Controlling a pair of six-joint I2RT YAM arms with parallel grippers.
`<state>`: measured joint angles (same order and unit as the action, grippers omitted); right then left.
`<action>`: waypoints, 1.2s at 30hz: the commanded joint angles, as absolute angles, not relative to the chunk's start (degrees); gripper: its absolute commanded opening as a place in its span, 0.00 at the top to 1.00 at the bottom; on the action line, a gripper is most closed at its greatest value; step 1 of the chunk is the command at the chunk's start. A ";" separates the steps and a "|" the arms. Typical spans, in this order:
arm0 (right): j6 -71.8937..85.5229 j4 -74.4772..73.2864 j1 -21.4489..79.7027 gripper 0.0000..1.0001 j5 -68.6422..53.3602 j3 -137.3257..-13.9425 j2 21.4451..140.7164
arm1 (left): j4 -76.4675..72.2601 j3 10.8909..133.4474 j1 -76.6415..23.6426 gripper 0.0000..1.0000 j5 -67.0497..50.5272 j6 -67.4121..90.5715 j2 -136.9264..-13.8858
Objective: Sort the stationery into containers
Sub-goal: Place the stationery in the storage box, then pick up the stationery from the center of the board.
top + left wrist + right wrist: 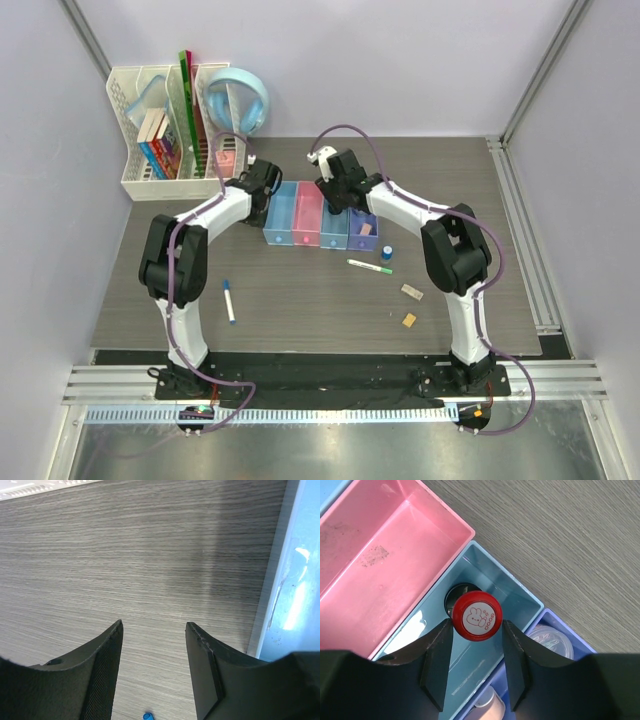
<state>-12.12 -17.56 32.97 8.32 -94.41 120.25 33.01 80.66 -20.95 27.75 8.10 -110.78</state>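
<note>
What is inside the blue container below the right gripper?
A red round stamp sits between the right gripper's fingers above the blue container. Under it a dark round shape shows partly; the stamp covers the rest. The fingers hide the near floor.

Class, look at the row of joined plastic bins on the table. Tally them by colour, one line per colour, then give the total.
Blue bins: 2
Pink bin: 1
Purple bin: 1
Total: 4

Overhead wide, wrist views close, sharing containers [308,215]
</note>
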 commanded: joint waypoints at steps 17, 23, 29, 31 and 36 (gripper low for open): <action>-14.06 -20.20 33.13 0.41 12.30 -91.24 102.41 | 31.91 79.54 -21.18 0.32 30.32 6.94 -104.15; -22.22 -21.71 33.22 0.34 13.45 -74.64 89.68 | 30.85 77.35 -21.09 0.20 30.15 6.15 -102.22; -27.24 -22.85 33.13 0.28 9.51 -59.07 80.61 | 31.64 76.91 -21.18 0.10 29.18 5.54 -100.64; -27.25 -23.11 33.05 0.28 7.92 -56.00 79.46 | 31.73 76.73 -21.18 0.06 29.62 5.01 -100.29; -26.19 -23.03 33.05 0.27 6.59 -52.56 79.45 | 31.82 75.94 -21.18 0.00 30.76 3.96 -98.62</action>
<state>-25.39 -24.38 32.99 8.47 -53.25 82.08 32.82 76.49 -20.95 29.41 5.30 -102.48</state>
